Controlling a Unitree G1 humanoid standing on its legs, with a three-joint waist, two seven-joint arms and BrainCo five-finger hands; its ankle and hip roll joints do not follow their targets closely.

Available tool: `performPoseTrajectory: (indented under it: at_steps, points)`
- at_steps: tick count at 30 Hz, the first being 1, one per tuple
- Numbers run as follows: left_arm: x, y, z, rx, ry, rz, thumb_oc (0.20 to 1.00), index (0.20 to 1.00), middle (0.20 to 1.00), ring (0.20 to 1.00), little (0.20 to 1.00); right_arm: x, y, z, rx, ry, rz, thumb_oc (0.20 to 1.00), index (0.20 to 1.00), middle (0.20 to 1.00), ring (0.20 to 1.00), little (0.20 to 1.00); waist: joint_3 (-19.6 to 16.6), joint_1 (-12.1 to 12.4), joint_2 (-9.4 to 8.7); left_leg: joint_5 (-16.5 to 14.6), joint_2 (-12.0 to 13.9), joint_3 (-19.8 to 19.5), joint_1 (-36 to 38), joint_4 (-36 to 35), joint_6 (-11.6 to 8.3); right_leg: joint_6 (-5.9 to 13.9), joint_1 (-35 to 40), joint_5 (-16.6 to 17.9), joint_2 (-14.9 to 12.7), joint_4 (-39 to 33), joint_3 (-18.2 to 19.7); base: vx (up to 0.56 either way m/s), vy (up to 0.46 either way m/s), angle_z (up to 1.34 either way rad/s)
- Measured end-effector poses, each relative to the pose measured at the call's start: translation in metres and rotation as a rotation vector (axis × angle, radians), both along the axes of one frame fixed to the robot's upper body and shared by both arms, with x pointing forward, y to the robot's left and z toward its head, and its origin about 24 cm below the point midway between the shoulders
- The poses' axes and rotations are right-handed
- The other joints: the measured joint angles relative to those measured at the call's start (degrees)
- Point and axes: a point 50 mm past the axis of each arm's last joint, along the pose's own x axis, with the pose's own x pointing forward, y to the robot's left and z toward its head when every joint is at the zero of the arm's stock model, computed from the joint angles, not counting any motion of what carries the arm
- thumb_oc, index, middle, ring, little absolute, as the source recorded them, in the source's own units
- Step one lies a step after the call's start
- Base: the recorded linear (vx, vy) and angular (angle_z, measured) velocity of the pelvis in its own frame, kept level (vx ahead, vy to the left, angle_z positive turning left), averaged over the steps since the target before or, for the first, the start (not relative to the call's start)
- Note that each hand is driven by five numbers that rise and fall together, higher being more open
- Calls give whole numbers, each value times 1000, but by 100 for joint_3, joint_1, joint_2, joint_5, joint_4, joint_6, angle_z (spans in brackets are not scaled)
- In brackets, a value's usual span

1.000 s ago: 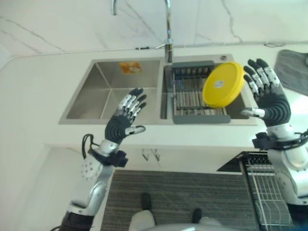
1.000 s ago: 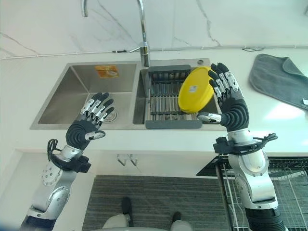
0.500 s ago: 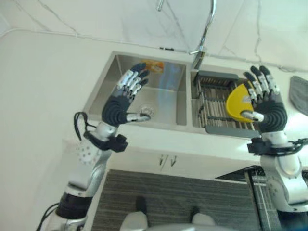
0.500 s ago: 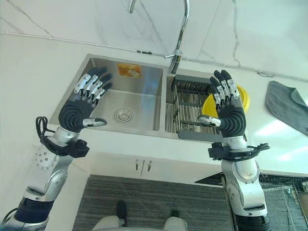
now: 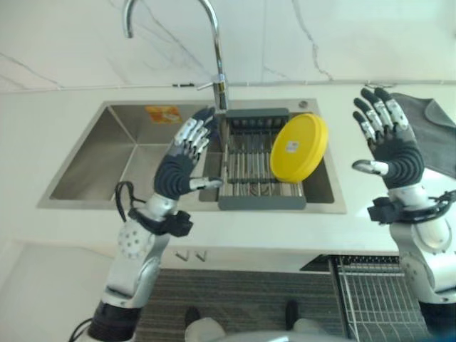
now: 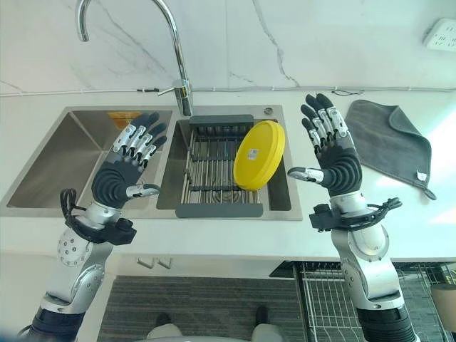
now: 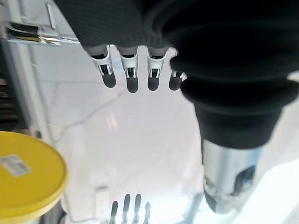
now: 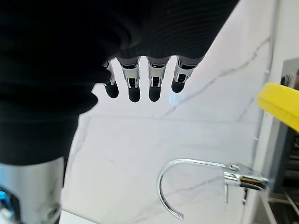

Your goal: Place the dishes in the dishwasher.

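Compared with half a second earlier: whole scene shifted and levelled, so camera moved; round yellow plastic plate now uncovered by right hand, which previously overlapped it; left hand formerly over left basin, now at divider between basins.

Labels: small white sticker with illegible print near centre of plate; orange-yellow sticker on back wall of left basin, print unreadable; small white tag on edge of grey folded cloth lying on white counter to the right.

Plate: standing tilted on edge in dark grey slatted drying rack set in right basin of stainless steel double sink, apart from both hands.

Hands: both raised, palms turned inward, fingers straight and fanned apart, thumbs pointing toward each other, holding nothing. Left hand above sink's centre, just left of rack. Right hand above counter, right of sink, between plate and cloth. Chrome gooseneck tap behind rack; white marble-veined wall beyond; wire dishwasher rack below counter at lower right.
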Motion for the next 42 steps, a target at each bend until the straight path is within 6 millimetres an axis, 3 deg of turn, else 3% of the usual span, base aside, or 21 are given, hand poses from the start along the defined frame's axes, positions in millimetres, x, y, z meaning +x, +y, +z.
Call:
performPoseTrajectory:
  at_steps: [2, 3, 4, 6, 9, 14, 19, 22, 28, 36, 42]
  points:
    - [-4, 1, -8, 0, 34, 4, 1000, 1000, 1000, 1000, 1000, 0, -1, 1, 4, -9, -18, 1000, 1000, 1000, 1000, 1000, 6, -14, -13, -99, -226, -9, 105, -444, -144, -102, 23, 44, -126, 1, -41, -5, 145, 13]
    - [-3, -1, -5, -2, 18, -6, 1000, 1000, 1000, 1000, 1000, 0, -2, 2, 8, -14, -39, 1000, 1000, 1000, 1000, 1000, -38, -43, 92, -101, -444, 10, 238, -932, -165, -100, -25, 46, -128, 2, -77, 22, 180, 19]
    - [-1, -5, 0, -2, -8, -24, 1000, 1000, 1000, 1000, 1000, 0, -2, 2, -2, -21, -61, 1000, 1000, 1000, 1000, 1000, -75, -102, 295, -169, -518, 173, 340, -1114, -138, -100, 4, 46, -40, 2, -127, 48, 206, 30]
    - [1, -8, 3, -1, -21, -35, 1000, 1000, 1000, 1000, 1000, 1, -2, 1, -3, -19, -72, 1000, 1000, 1000, 1000, 1000, -72, -152, 297, -263, -547, 127, 345, -1113, -98, -95, 36, 43, -51, 2, -174, 41, 182, 14]
    - [4, -6, 7, -4, -47, -14, 1000, 1000, 1000, 1000, 1000, 0, -5, 5, -7, -40, -98, 1000, 1000, 1000, 1000, 1000, -82, -169, 216, -671, -784, -9, 423, -1113, -156, 97, 67, 95, -289, -1, -120, 39, 145, -2]
    - [5, 1, 10, 10, -56, 15, 1000, 1000, 1000, 1000, 1000, 1, -5, 4, 24, -36, -117, 1000, 1000, 1000, 1000, 1000, -121, -80, -34, -798, -1123, -3, 571, -1141, 1, 307, 179, 120, -662, -4, -121, 15, 93, 3]
    - [5, 11, 14, 14, -77, 55, 1000, 1000, 1000, 1000, 1000, 3, -14, -2, 136, -25, -244, 1000, 1000, 1000, 1000, 1000, -309, -42, -339, -764, -1130, -90, 495, -1115, -6, 327, 192, 146, -634, -1, -199, -2, 42, 7]
    - [6, 14, 17, 42, -85, 58, 1000, 1000, 1000, 1000, 1000, 10, -41, -17, 158, 42, -410, 1000, 1000, 1000, 1000, 1000, -406, -45, -503, -758, -1120, -72, 495, -1114, -15, 328, 180, 144, -629, -2, -195, 3, -22, -2]
    - [6, 14, 17, 53, -80, 53, 1000, 1000, 1000, 1000, 1000, 11, -53, -23, 194, 78, -486, 1000, 1000, 1000, 1000, 1000, -413, -31, -518, -756, -1097, -51, 512, -1115, -19, 329, 180, 145, -615, -3, -187, 19, -38, -2]
    - [7, 14, 14, 58, -69, 50, 1000, 1000, 1000, 1000, 1000, 23, -68, -70, 271, 336, -534, 1000, 1000, 1000, 1000, 1000, -421, -3, -512, -757, -1089, -58, 589, -1116, -19, 329, 264, 145, -618, -3, -194, 9, -17, 0]
    - [7, 15, 12, 59, -60, 52, 1000, 1000, 1000, 1000, 1000, 28, -62, -98, 322, 517, -442, 1000, 1000, 1000, 1000, 1000, -514, 13, -472, -757, -1077, -74, 591, -1116, -19, 328, 277, 146, -613, -3, -210, 0, 0, 0]
